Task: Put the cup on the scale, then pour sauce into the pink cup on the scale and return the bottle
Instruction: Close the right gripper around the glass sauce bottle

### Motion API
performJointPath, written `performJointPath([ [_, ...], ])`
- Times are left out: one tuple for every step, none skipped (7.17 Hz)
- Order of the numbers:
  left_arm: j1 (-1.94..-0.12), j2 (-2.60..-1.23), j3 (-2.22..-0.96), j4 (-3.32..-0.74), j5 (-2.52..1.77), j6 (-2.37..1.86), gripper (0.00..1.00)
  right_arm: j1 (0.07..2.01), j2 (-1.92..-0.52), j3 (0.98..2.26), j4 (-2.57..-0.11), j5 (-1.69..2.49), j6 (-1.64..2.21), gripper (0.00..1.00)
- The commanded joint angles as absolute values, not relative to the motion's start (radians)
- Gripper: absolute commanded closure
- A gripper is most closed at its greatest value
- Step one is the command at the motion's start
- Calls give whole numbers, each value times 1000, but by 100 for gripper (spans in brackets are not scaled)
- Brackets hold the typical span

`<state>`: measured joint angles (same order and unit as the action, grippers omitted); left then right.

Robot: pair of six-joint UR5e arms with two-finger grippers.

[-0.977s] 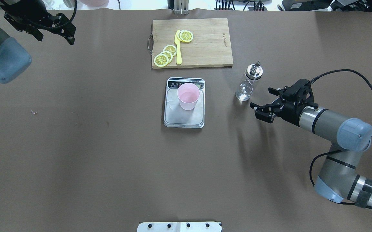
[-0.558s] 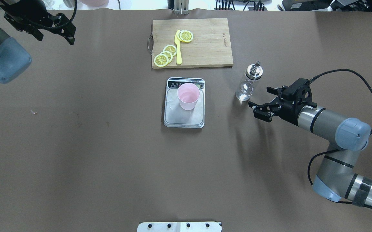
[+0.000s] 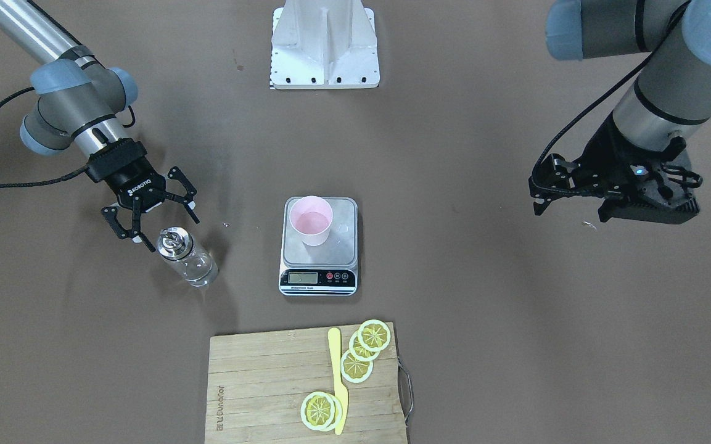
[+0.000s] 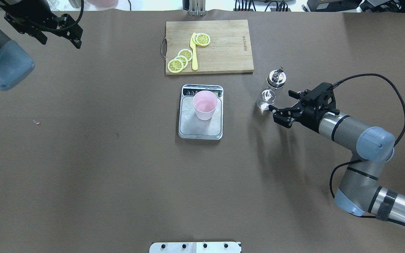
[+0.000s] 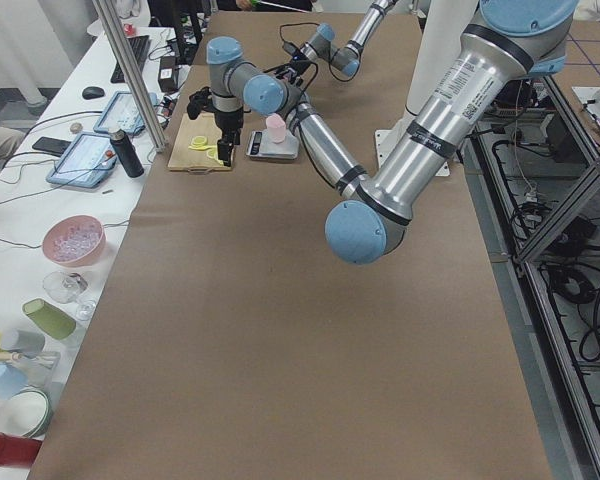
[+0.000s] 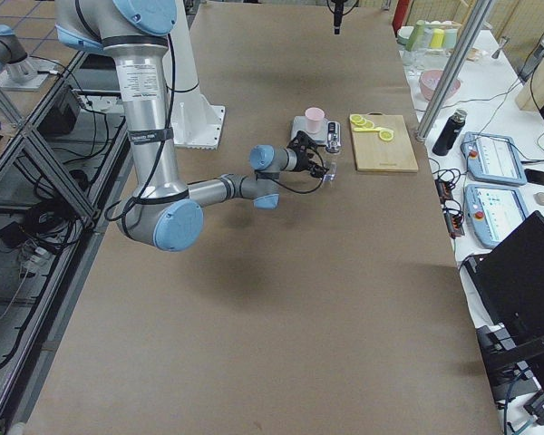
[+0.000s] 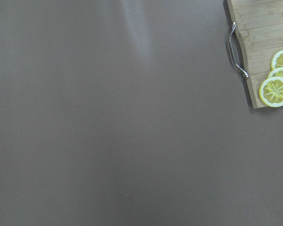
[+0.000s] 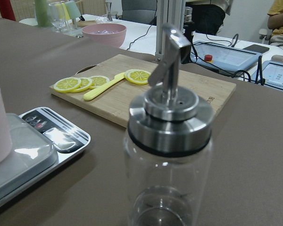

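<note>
The wooden cutting board (image 4: 223, 45) lies at the far side of the brown table (image 4: 118, 175), carrying lemon slices (image 4: 179, 60) and a yellow knife (image 4: 194, 52), with its near edge close to the back of the scale (image 4: 202, 130). The pink cup (image 4: 205, 104) stands upright on the scale's platform, toward the display end. To the robot's right of the scale, well apart from it and near the board's corner, the glass bottle (image 4: 270, 92) stands upright on the table, with a little clear sauce (image 4: 265, 102) in its base. The right gripper (image 4: 281, 102) lies low just beside the bottle, its jaws spread wide and facing it, holding nothing. Between bottle and cup only bare table shows. The left gripper (image 4: 61, 40) hangs over the far left corner, jaws also apart and empty. A small scrap (image 4: 36, 122) lies on the left half.
</note>
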<state>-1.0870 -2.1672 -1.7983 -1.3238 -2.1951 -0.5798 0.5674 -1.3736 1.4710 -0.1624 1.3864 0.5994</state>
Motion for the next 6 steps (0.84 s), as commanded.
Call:
performJointPath([
  [-1088, -2166, -1799, -1324, -2195, -580, 1, 568, -1342, 1431, -161, 1373, 598, 7],
  [-1088, -2166, -1799, -1324, -2195, -580, 1, 568, -1342, 1431, -161, 1371, 598, 7],
  [-1088, -2166, -1799, -1324, -2197, -580, 1, 565, -1339, 1430, -163, 1368, 600, 7],
  [-1088, -2166, -1799, -1324, -2195, -580, 1, 565, -1333, 1428, -164, 1368, 600, 7],
  [-1088, -2166, -1798, -1324, -2195, -580, 1, 565, -1294, 1381, -161, 1368, 600, 7],
  [-1088, -2166, -1798, -1324, -2195, -580, 1, 566, -1266, 1343, -161, 1368, 600, 7],
])
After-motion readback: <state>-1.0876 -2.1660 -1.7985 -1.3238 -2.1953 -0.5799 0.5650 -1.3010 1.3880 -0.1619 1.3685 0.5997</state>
